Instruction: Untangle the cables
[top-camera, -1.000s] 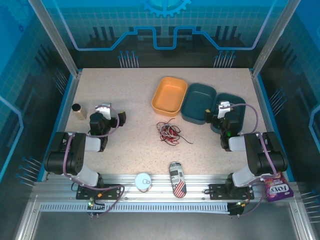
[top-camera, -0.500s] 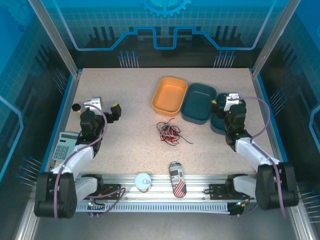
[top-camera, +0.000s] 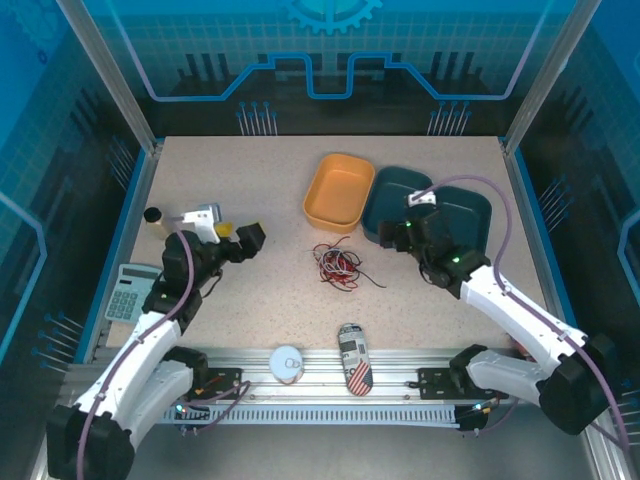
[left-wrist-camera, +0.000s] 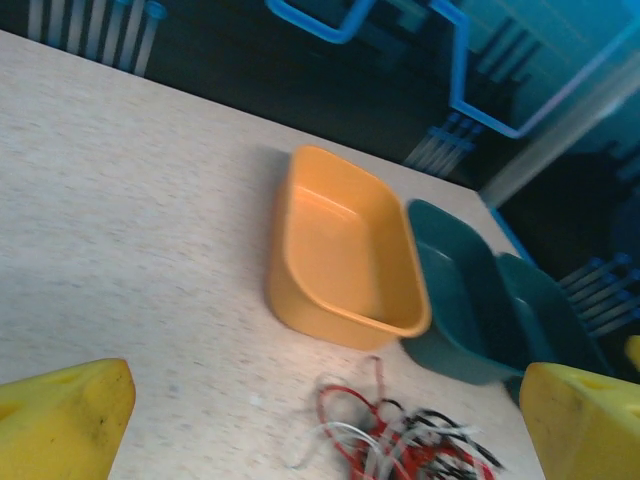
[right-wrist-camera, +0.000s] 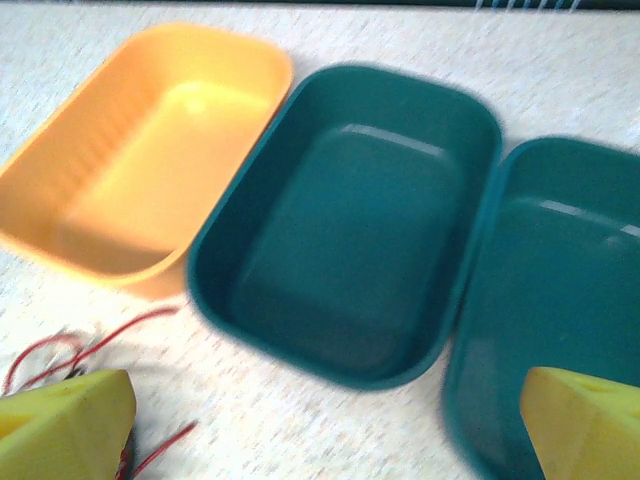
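A speckled beige table (top-camera: 260, 190) lay beneath the left gripper (top-camera: 243, 238) and the right gripper (top-camera: 395, 236), edged in blue along its sides. Far beyond both stood a blue translucent back wall (top-camera: 330, 60) printed with a fine grid, a bright outlined band and a gear emblem (top-camera: 330, 10) at the top. Slanted aluminium posts (top-camera: 105, 70) rose at the far corners. Outward of the left gripper was a blue side panel (top-camera: 40, 200); outward of the right one, another (top-camera: 610, 200). Behind them, at the near edge, ran a slotted aluminium rail (top-camera: 320, 395). The light was even and cool, with soft shadows.
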